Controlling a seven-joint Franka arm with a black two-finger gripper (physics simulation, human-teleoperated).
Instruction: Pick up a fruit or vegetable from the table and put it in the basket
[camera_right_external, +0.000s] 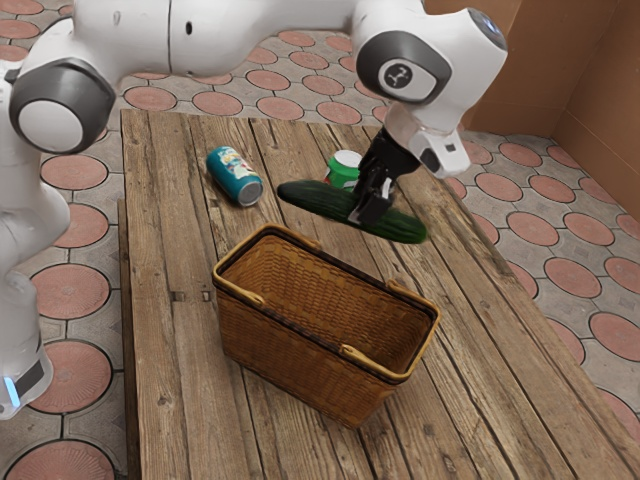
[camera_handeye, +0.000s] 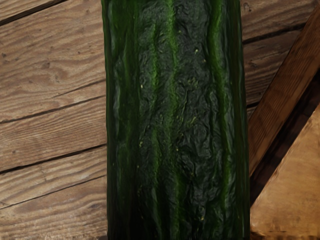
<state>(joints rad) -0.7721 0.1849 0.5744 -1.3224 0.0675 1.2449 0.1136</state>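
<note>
Cucumber (camera_right_external: 315, 201): dark green, ridged skin, held clear of the worktop (camera_right_external: 180, 400), outside the basket (camera_right_external: 290, 345). Claw (camera_right_external: 368, 205): closed about the cucumber near its middle, both ends protruding. In the exterior view, the cucumber lies obliquely, its left end the higher in that view. Basket: brown woven body, paler rim, upright on the worktop, mouth uncovered. Behind the cucumber in the exterior view is a green container (camera_right_external: 342, 172) with a white top, partly hidden. A teal can (camera_right_external: 232, 175) lies on its side toward the exterior view's left. Worktop: weathered wooden planks with dark seams.
</note>
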